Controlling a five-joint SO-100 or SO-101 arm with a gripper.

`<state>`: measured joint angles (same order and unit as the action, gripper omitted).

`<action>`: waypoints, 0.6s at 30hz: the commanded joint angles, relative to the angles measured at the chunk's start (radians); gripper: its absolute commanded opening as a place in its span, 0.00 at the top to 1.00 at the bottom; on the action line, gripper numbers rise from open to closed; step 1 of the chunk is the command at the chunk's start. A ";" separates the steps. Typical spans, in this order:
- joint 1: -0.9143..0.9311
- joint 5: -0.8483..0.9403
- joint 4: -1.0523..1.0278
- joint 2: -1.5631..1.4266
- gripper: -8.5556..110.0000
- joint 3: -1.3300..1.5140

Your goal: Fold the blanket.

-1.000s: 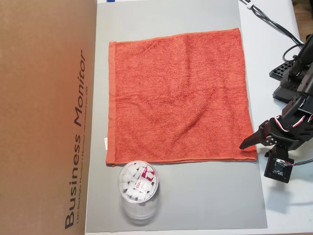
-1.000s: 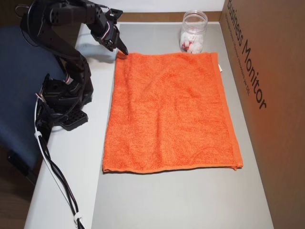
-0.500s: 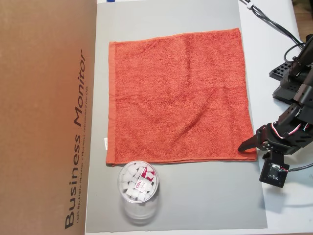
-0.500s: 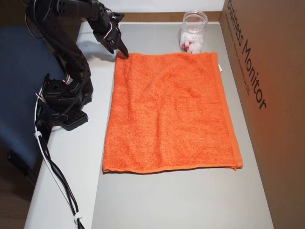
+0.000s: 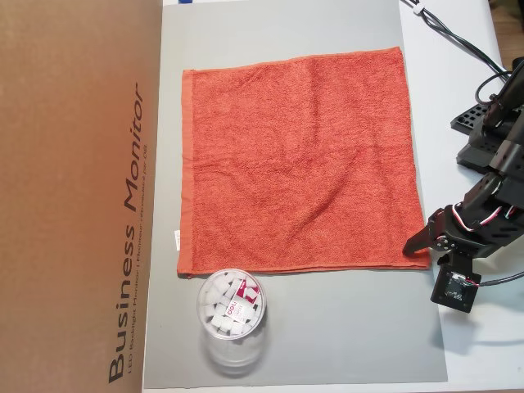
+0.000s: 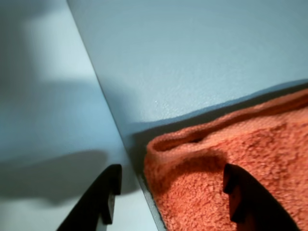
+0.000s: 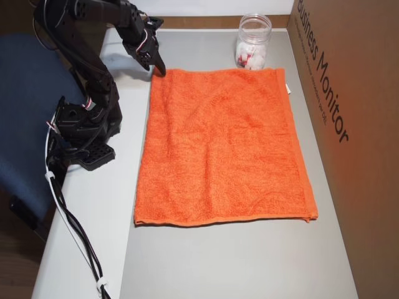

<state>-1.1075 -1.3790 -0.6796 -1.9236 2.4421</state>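
Hand (image 6: pixel 171 192) now lower, straddling blanket (image 5: pixel 299 160) corner, fingers apart

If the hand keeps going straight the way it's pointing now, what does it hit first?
Most likely the near corner of the blanket. In the wrist view the open hand straddles that corner, one finger over the cloth and one off it; remaining depth is unclear.

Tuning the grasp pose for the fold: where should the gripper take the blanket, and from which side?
Probably the corner nearest the gripper. The blanket lies flat, so only edges offer purchase; in the wrist view that corner's hem is slightly raised off the grey mat, and the open fingers already straddle it. Come from above, one finger outside the edge.
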 commanded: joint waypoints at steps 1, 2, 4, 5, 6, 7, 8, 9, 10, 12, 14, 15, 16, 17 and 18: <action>-0.002 -0.011 0.014 0.028 0.75 -0.029; -0.002 -0.011 0.014 0.043 0.75 -0.034; -0.002 -0.011 0.014 0.060 0.75 -0.037; -0.002 -0.011 0.015 0.064 0.75 -0.037; -0.002 -0.011 0.015 0.069 0.75 -0.037; -0.002 -0.011 0.025 0.075 0.75 -0.037; -0.002 -0.011 0.041 0.083 0.75 -0.037; 0.000 -0.012 0.058 0.084 0.75 -0.035; 0.003 -0.012 0.074 0.086 0.75 -0.034; 0.018 -0.002 0.097 0.086 0.75 -0.029; 0.026 0.002 0.109 0.086 0.75 -0.026; 0.032 0.003 0.110 0.086 0.75 -0.023; 0.038 0.003 0.110 0.086 0.75 -0.021; 0.040 0.003 0.110 0.086 0.75 -0.020; 0.044 0.003 0.106 0.086 0.75 -0.020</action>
<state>-1.0799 -1.3729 -0.5798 -1.8362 2.4329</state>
